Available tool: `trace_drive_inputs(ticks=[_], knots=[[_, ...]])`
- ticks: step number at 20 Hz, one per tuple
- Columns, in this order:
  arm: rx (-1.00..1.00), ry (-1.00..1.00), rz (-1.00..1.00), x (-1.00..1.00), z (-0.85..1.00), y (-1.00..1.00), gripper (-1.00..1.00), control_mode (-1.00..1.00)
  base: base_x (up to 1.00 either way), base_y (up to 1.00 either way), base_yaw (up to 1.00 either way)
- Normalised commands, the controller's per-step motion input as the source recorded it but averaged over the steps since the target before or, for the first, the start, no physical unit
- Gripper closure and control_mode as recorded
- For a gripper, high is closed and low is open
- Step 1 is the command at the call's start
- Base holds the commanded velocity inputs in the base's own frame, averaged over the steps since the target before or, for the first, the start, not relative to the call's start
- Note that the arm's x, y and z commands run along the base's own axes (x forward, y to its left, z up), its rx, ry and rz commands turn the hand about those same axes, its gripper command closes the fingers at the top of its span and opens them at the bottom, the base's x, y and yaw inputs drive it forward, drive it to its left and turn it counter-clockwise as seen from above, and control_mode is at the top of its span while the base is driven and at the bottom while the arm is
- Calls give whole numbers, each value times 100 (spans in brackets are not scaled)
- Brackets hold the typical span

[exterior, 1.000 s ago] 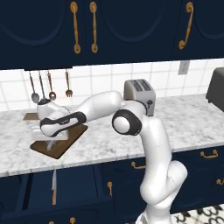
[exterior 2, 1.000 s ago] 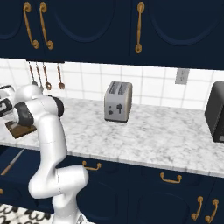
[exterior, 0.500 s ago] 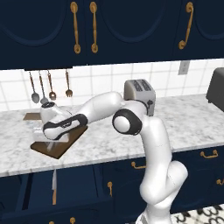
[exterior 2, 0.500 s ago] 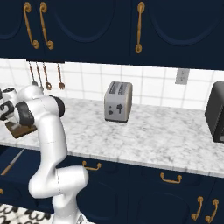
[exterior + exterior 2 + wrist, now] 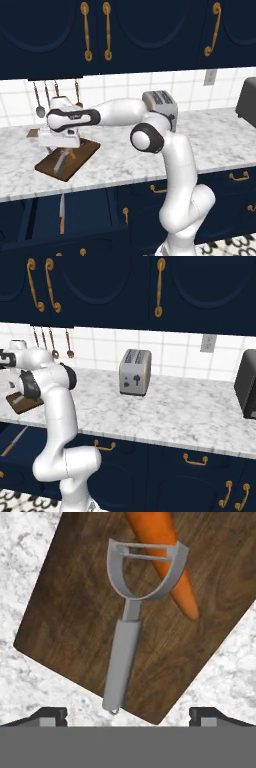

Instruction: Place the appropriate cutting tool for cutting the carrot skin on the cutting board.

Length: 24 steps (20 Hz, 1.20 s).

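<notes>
Lying flat on the cutting board [image 5: 75, 607], the peeler [image 5: 131, 619] has its forked head over the carrot [image 5: 167, 559], which suggests it is already delivered. Its handle end reaches the board's near edge, just short of the marble table [image 5: 30, 682]. The hand [image 5: 128, 714] hangs above it, fingers spread wide and holding nothing, with open room overhead.
</notes>
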Motion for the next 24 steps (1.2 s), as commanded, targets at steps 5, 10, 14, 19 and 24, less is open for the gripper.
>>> trace_drive_inputs(ticks=[5, 10, 14, 19, 24], knots=[[-3, 4, 0, -9, 6, 6, -100, -100, 0, 0, 0], [-18, -22, 4, -94, 20, 26, -100, -100, 0, 0, 0], [-17, -27, 10, -100, 74, 0, -100, -100, 0, 0, 0], [2, -1, 8, -100, 30, 0, -100, -100, 0, 0, 0], [16, 12, 0, -100, 1, 0, -100, -100, 0, 0, 0]])
